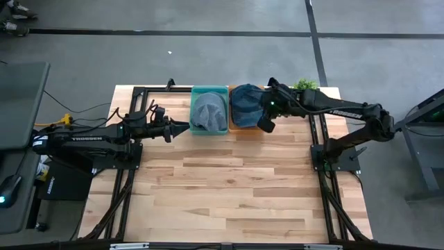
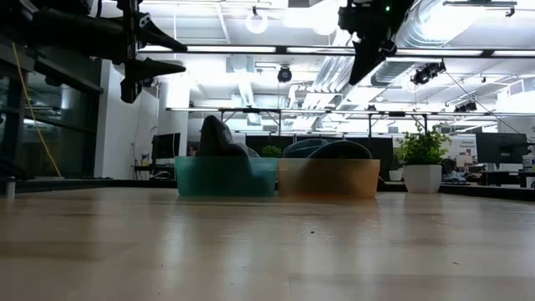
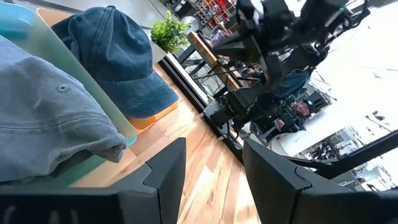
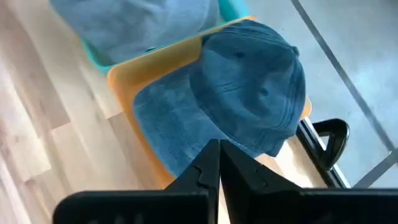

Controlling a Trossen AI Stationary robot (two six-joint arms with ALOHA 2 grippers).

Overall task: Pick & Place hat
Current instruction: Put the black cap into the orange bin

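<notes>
On wooden surface (image 1: 229,187), far edge: teal bin (image 1: 209,111) and orange bin (image 1: 239,126) touching side by side, potted plant (image 1: 304,85) just beyond on the right. Rest of surface bare in high view.

Grey hat (image 1: 207,112) sits in teal bin; blue denim hat (image 1: 246,104) sits in orange bin, brim toward the bin's front edge.

Right end effector (image 4: 217,163) hangs above the blue denim hat's brim side, fingers pressed together, nothing between them. Looks raised clear of the bins in low view.

Left end effector (image 3: 211,177) parked just beside the teal bin's left wall, fingers spread, holding nothing.

Judging step: hat already placed, right arm drawing away. Which hat is the target, cannot tell for sure; right arm's position suggests the blue one.

Next move needs: back right arm away, leaving the hat in the bin. Risk: soft denim slipping, brim snagging on rim.
</notes>
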